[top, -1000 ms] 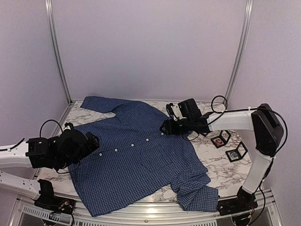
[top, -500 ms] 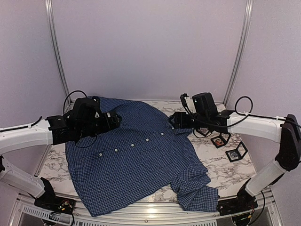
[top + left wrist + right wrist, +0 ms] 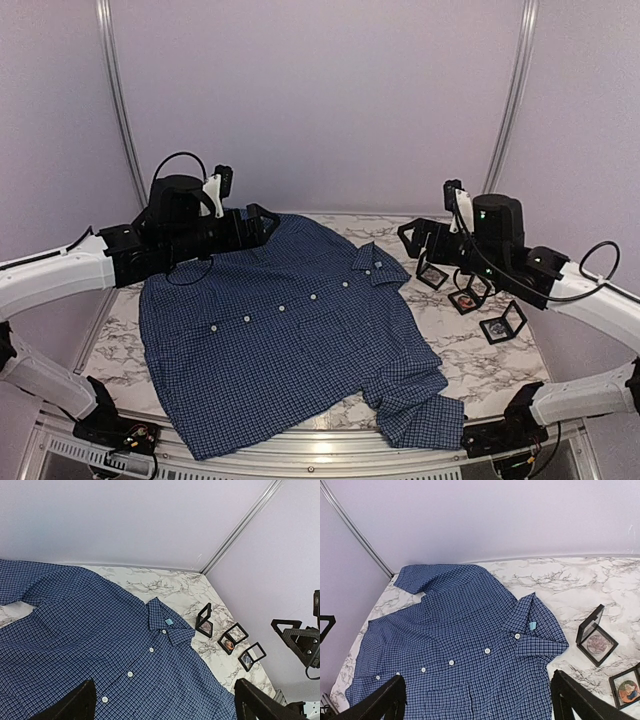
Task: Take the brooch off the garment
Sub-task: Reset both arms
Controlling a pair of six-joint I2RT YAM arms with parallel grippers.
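The garment [image 3: 290,340], a dark blue checked shirt with white buttons, lies spread flat on the marble table. It also shows in the left wrist view [image 3: 75,640] and the right wrist view [image 3: 460,630]. No pin shows on the shirt. The brooch [image 3: 467,298], a small roundish orange-and-pale piece, lies inside the middle black frame to the right of the shirt [image 3: 229,644] [image 3: 626,687]. My left gripper [image 3: 262,222] is open and empty, raised above the shirt's far left shoulder [image 3: 162,707]. My right gripper [image 3: 410,243] is open and empty, raised right of the collar [image 3: 477,700].
Three small black frames stand in a row on the marble at the right: one tilted upright [image 3: 432,272], the middle one [image 3: 475,288], and one with a bluish piece [image 3: 503,322]. The shirt's lower right corner is bunched near the table's front edge [image 3: 420,405].
Both arms have lifted off the shirt. The left gripper rose from the shirt's left side; the right rose from the collar and drew back right. The shirt's left side lies as before.
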